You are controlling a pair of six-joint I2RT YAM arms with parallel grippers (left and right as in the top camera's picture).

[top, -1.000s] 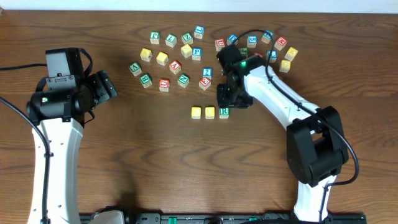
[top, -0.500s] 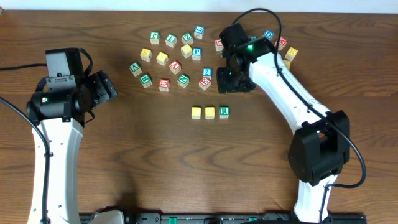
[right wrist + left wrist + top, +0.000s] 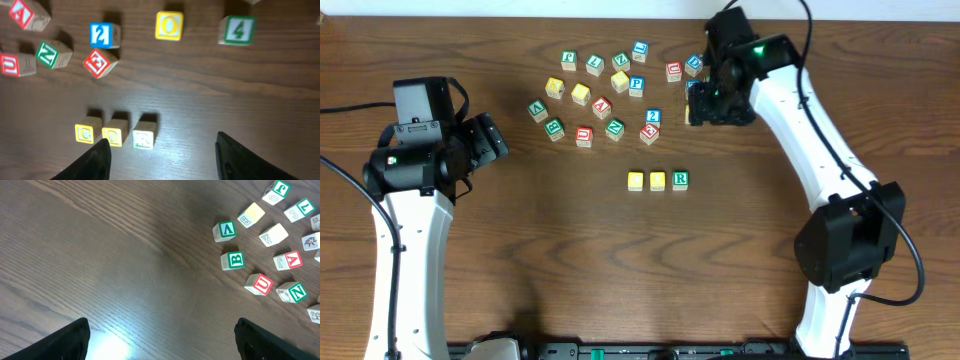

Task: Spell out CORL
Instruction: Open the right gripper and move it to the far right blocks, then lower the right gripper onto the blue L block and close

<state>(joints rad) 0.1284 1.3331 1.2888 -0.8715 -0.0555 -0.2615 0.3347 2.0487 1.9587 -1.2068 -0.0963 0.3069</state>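
Observation:
Three blocks stand in a row at the table's middle: yellow C [image 3: 636,180], yellow O [image 3: 658,180] and green R [image 3: 680,180]. The right wrist view shows them as C [image 3: 85,134], O [image 3: 114,135] and R [image 3: 144,137]. My right gripper [image 3: 702,104] hovers behind the row near the loose blocks; it is open and empty in the right wrist view [image 3: 162,160]. My left gripper [image 3: 492,140] is at the far left, open and empty over bare wood in the left wrist view [image 3: 162,345]. A green block that looks like an L [image 3: 595,63] lies in the back cluster.
Loose letter and number blocks are scattered at the back, from the green V [image 3: 537,108] to a yellow block [image 3: 788,86]. A blue 2 [image 3: 102,35], red block [image 3: 100,62], yellow O [image 3: 169,25] and green 4 [image 3: 237,30] lie under the right wrist.
My right arm has lifted away from the green R block and moved toward the back right of the table. The R block stays in the row. The left arm has not moved.

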